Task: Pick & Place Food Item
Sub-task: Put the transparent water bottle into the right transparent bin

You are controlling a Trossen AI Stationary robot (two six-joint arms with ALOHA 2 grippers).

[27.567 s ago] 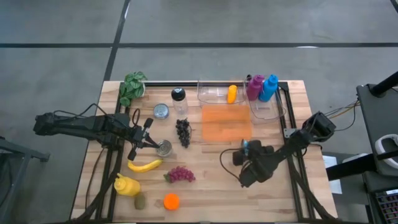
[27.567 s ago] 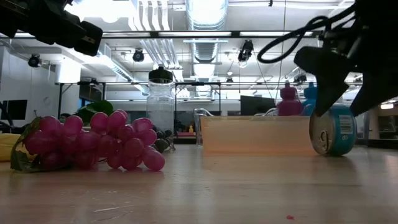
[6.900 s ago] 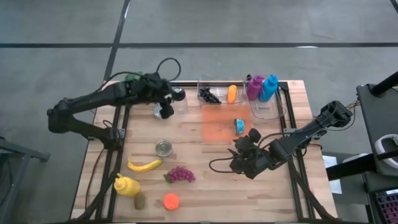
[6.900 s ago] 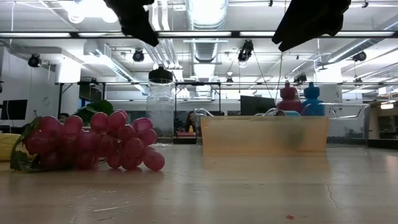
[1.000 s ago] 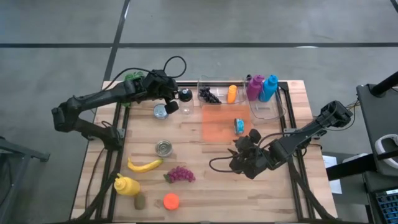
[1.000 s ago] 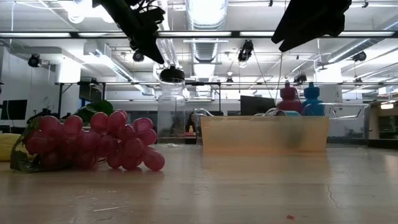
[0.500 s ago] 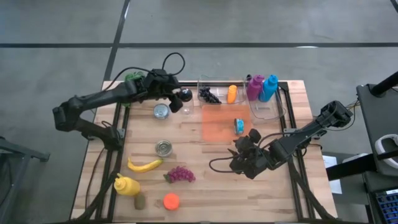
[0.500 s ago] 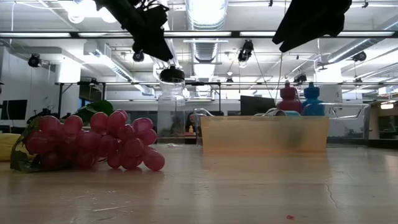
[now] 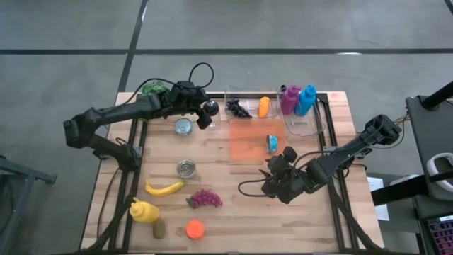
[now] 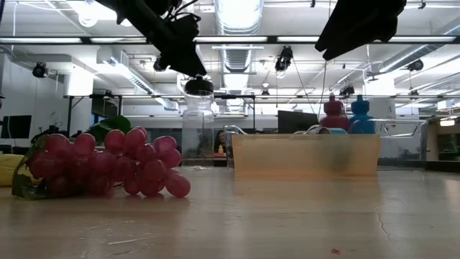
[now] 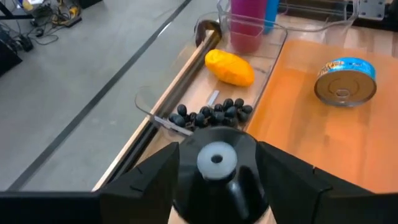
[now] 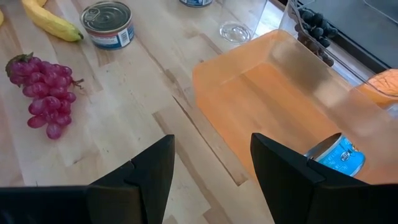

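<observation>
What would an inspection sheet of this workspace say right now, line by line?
Surface: wooden table, with bare patches between the items.
Job's things: clear jar with black lid under the left gripper, its jaws open just above the lid. Dark grapes and an orange fruit lie in a clear bin; a blue can sits in the orange tray.
Clutter: purple grapes, banana, two tins, mustard bottle, kiwi, orange, plant, pink and blue bottles.
Grippers: right gripper open, above the table.
Cables: black loop over the left arm.
Surroundings: grey floor, office beyond.
</observation>
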